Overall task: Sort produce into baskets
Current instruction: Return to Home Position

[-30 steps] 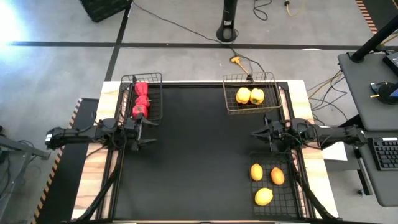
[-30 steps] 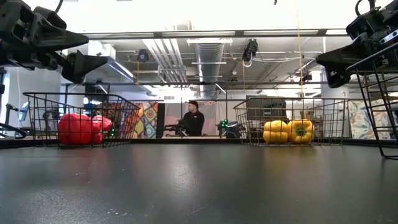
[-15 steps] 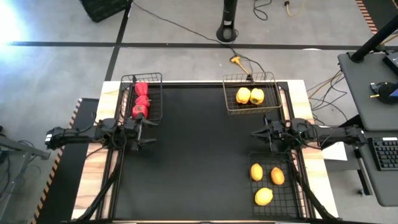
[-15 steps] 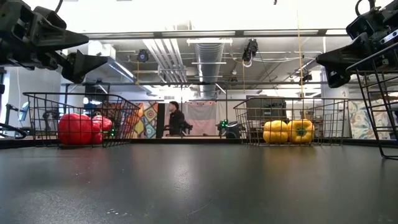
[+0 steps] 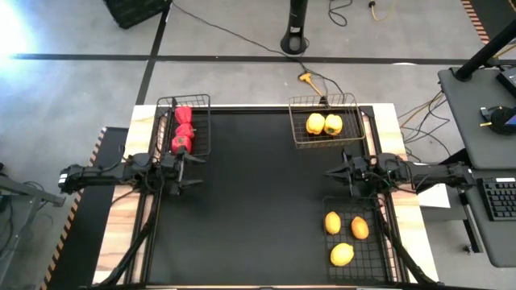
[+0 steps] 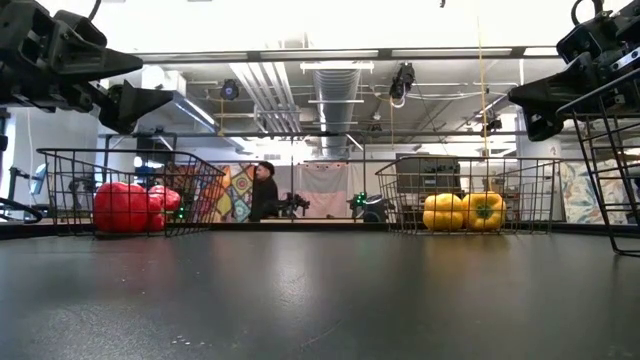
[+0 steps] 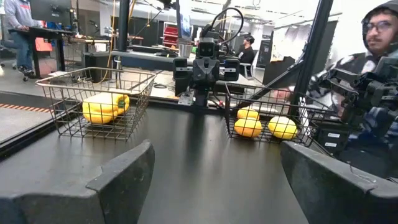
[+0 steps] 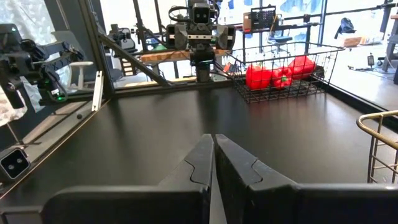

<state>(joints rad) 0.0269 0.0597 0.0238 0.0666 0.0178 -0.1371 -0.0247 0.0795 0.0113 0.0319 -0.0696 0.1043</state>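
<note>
Black counter (image 5: 258,209) holds the tan-bronze wire basket (image 5: 293,129) with yellow bell peppers (image 5: 323,124); right tool (image 5: 329,171), fingers together, hangs just beside it, left tool (image 5: 196,171), fingers apart, well across, and a careless retreat may hook its rim.

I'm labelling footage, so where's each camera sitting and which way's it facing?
High: overhead, straight down on the table; both arms show.
Low: table-top height, level across toward the room; both arms overhead.
Left wrist: faces right arm past open left gripper.
Right wrist: faces left arm past shut right gripper.
Shared: yellow bell peppers in high, low, left wrist.
</note>
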